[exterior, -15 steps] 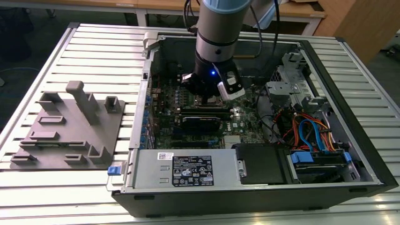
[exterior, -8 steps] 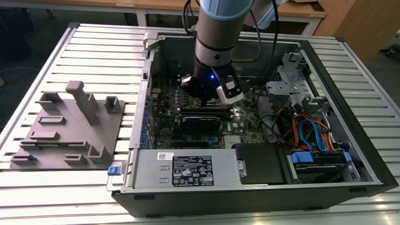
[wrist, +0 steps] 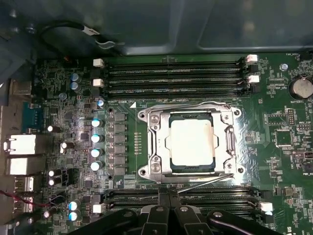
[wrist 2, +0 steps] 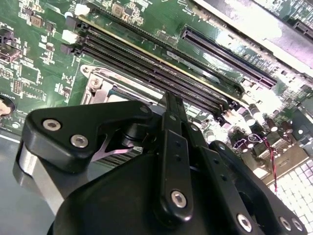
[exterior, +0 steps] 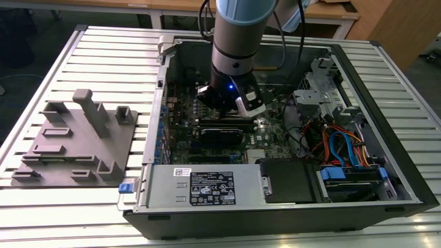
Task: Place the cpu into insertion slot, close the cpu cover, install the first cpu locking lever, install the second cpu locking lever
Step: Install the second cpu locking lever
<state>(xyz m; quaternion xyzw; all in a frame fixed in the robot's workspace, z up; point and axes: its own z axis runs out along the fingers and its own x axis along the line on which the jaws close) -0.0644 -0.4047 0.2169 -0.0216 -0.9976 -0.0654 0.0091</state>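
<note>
In the first wrist view the cpu (wrist: 191, 142) lies in the insertion slot (wrist: 146, 164), its dull silver top showing through the window of the cpu cover (wrist: 228, 143), which lies flat over it. One thin locking lever (wrist: 195, 104) runs along the socket's side by the memory slots. The other lever (wrist: 205, 180) slants along the side nearest my gripper (wrist: 168, 192). The gripper's fingers are together, with nothing between them, close to that slanted lever. In the second wrist view the gripper (wrist 2: 173, 100) hovers just over the socket's edge (wrist 2: 98, 88). The exterior view shows my gripper (exterior: 231, 111) low inside the computer case.
Long black memory slots (wrist: 176, 73) flank the socket on two sides. Capacitors (wrist: 96, 137) stand in a row beside it. A grey power-supply box (exterior: 200, 188) closes the case's near side. Drive cage and cables (exterior: 344, 150) fill the exterior view's right. A grey fixture plate (exterior: 76, 144) sits outside on the left.
</note>
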